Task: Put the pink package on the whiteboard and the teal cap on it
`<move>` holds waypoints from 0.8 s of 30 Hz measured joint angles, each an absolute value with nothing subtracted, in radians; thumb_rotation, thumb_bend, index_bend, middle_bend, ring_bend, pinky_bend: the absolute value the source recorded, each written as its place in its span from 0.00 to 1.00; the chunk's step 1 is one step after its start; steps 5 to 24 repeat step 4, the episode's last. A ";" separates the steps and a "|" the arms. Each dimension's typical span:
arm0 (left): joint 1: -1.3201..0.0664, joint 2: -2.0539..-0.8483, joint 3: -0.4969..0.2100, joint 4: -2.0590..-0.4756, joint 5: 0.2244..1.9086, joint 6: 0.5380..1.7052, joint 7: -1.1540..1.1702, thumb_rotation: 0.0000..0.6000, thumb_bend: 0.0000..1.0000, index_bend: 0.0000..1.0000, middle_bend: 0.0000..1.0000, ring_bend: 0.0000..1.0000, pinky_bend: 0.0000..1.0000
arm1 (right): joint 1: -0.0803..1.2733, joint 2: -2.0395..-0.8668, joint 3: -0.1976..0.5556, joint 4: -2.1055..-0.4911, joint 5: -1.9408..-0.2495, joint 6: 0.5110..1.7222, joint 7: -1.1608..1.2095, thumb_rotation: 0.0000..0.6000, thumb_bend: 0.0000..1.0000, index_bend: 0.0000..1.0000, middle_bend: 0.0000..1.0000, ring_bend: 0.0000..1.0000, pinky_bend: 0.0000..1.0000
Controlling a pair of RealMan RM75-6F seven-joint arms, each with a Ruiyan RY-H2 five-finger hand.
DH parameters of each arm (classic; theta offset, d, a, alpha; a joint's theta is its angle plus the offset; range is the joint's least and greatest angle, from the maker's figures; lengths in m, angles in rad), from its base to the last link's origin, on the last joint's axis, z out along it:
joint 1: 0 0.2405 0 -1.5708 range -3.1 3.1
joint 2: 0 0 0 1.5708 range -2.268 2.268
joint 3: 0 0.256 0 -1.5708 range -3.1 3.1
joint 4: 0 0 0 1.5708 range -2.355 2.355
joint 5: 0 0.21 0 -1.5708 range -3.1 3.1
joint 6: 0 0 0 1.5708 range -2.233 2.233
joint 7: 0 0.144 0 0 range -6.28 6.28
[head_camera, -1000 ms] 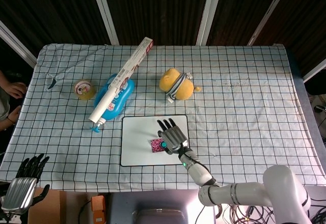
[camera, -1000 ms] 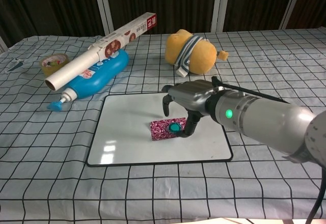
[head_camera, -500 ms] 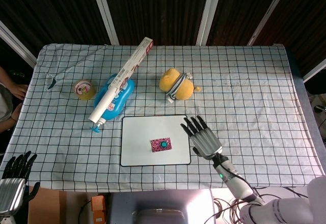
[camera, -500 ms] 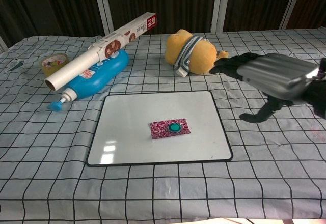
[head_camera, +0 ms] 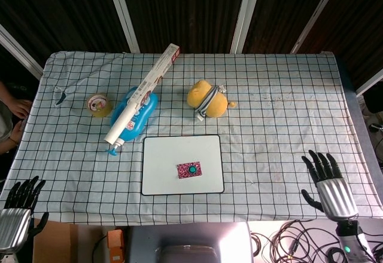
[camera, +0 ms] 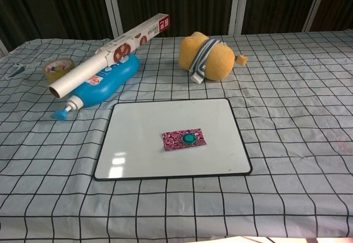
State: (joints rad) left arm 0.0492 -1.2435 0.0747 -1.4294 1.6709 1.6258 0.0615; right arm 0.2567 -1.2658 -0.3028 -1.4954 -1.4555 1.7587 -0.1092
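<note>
Right robot hand (head_camera: 328,185) sits at the lower right of the head view, over the table's near right corner, fingers spread and holding nothing. Left robot hand (head_camera: 17,212) shows at the lower left corner, fingers likewise apart and empty. Neither appears in the chest view.

On the table (head_camera: 287,119), the whiteboard (head_camera: 161,179) lies low of center. The pink package (head_camera: 189,170) rests flat on it, slightly right of the board's middle, with the teal cap (head_camera: 192,169) on top. Above the board lie a blue bottle (head_camera: 139,112) with a long box (head_camera: 143,92) across it, a tape roll (head_camera: 99,104) at left, and a yellow plush toy (head_camera: 207,98).
</note>
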 measured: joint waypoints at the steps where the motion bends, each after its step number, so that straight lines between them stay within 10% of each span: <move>1: 0.048 -1.244 0.078 -1.430 1.676 1.624 0.065 1.00 0.37 0.00 0.00 0.00 0.00 | 0.240 -1.266 -0.295 -1.472 -1.464 1.770 -0.059 1.00 0.22 0.09 0.00 0.00 0.00; 24: 0.048 -1.244 0.082 -1.429 1.684 1.626 0.071 1.00 0.37 0.00 0.00 0.00 0.00 | 0.178 -1.265 -0.268 -1.406 -1.492 1.789 -0.001 1.00 0.22 0.09 0.00 0.00 0.00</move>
